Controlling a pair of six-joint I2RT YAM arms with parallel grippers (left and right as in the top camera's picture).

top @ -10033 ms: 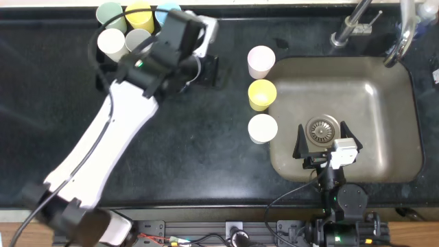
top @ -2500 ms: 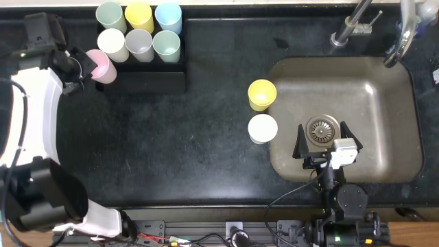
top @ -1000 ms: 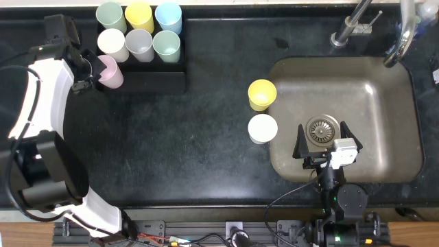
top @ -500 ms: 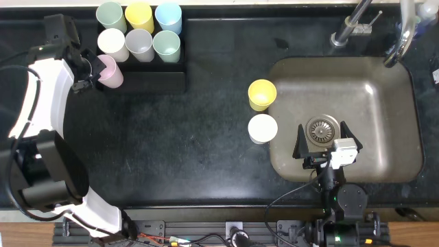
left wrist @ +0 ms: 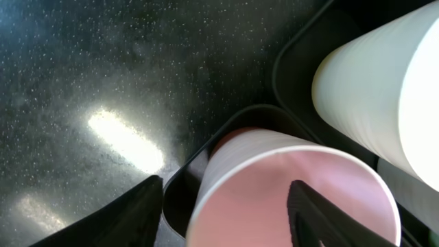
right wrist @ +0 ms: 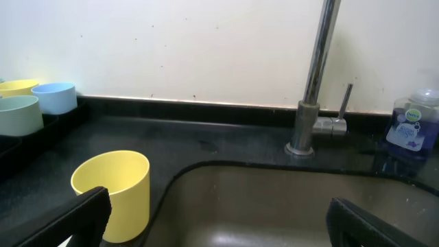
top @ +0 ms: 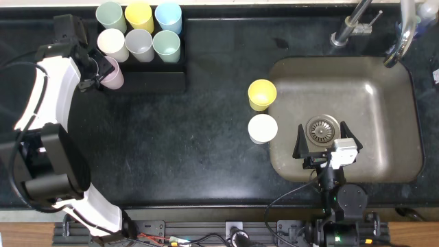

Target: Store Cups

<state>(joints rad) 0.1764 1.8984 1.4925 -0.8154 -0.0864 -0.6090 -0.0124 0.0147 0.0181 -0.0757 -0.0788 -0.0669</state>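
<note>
Currently: pink plastic cup (left wrist: 288, 185) at the black storage rack (top: 152, 83).
Left fingers (left wrist: 137, 214) are open around the wall of the tilted cup at the rack's left end, beside a white cup (top: 111, 42); right fingers (top: 300, 143) stand spread over the steel sink (top: 384, 89).

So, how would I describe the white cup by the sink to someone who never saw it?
Find the steel sink at the right of the counter. Two cups stand on the counter by its left rim. The white cup is the one nearer the right arm's base, beside the yellow cup.
</note>
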